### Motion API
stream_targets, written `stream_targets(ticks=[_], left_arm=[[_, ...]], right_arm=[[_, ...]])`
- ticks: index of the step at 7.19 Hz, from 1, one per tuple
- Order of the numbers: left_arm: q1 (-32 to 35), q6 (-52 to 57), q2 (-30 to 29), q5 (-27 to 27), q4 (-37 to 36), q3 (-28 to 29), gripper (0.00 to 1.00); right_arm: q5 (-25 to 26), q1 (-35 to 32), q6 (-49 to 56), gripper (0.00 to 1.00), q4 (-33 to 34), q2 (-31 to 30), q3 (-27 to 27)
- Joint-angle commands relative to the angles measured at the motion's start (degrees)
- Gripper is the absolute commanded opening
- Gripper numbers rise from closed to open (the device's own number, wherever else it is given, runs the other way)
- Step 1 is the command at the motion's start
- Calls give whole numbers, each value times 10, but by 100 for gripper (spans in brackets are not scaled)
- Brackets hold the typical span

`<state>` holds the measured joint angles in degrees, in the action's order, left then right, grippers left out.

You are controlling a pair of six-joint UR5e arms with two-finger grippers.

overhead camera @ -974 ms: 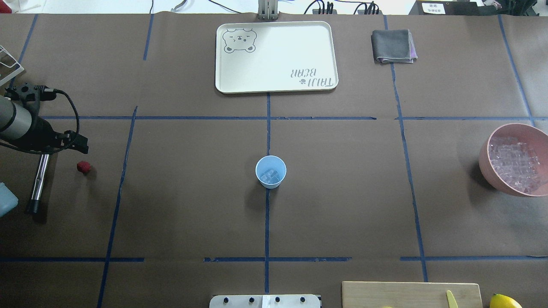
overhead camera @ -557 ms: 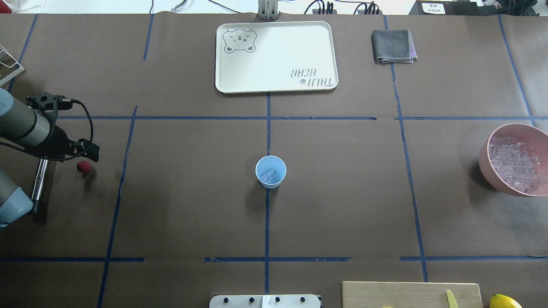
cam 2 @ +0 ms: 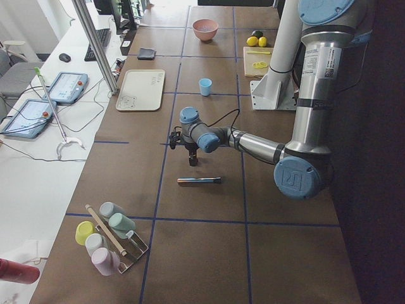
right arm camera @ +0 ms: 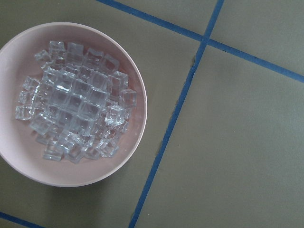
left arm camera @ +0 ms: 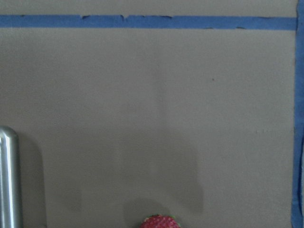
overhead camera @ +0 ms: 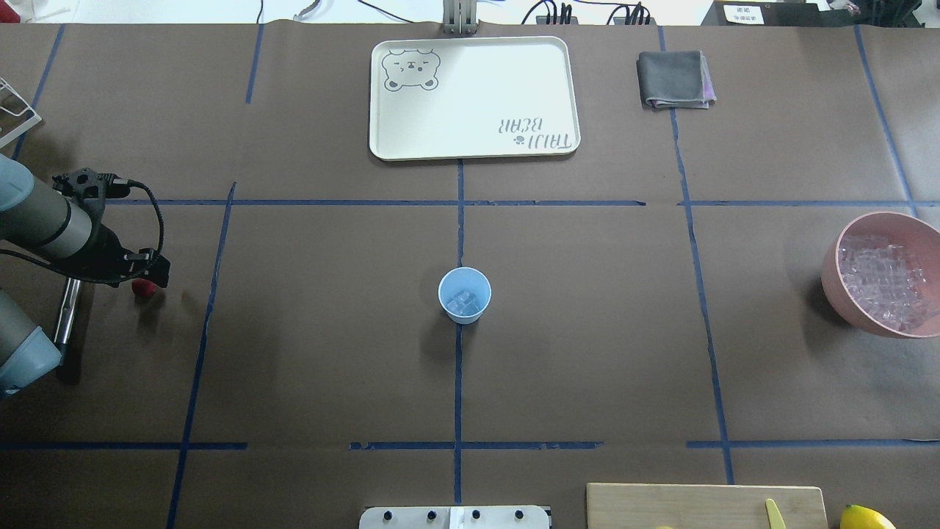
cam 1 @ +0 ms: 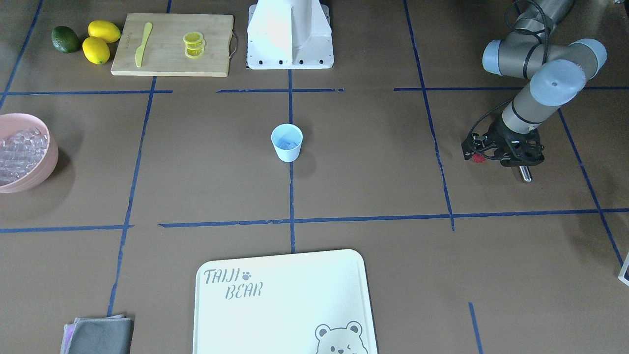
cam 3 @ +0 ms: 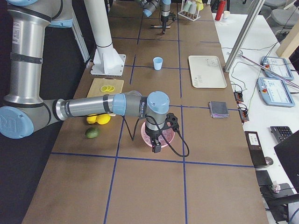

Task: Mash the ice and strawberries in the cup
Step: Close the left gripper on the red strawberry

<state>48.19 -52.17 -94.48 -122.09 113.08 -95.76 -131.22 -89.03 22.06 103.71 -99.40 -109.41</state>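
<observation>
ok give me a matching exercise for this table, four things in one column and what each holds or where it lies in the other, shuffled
Things:
1. cup
2. strawberry
3. pink bowl
4. cutting board

States:
A. piled with ice cubes
B. carries lemon slices and a yellow knife
C. lies on the table close by the left end effector
D. stands mid-table with only a few ice cubes inside

Pairs: 1-D, 2-C, 3-A, 4-B

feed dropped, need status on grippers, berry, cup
Left gripper low by strawberry, jaws unclear. Right gripper above pink bowl, state unclear. Cup mid-table, ice inside, no berry. Metal rod near strawberry.
</observation>
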Motion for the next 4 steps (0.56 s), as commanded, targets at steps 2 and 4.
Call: stream_targets(ticks=[2,4], left_arm=[[0,1,0,-2,-2,0,7],[0,2,-1,-3,-5,-11,1]], right_arm=[[0,0,0,99,0,0,0],[0,0,0,99,0,0,0]])
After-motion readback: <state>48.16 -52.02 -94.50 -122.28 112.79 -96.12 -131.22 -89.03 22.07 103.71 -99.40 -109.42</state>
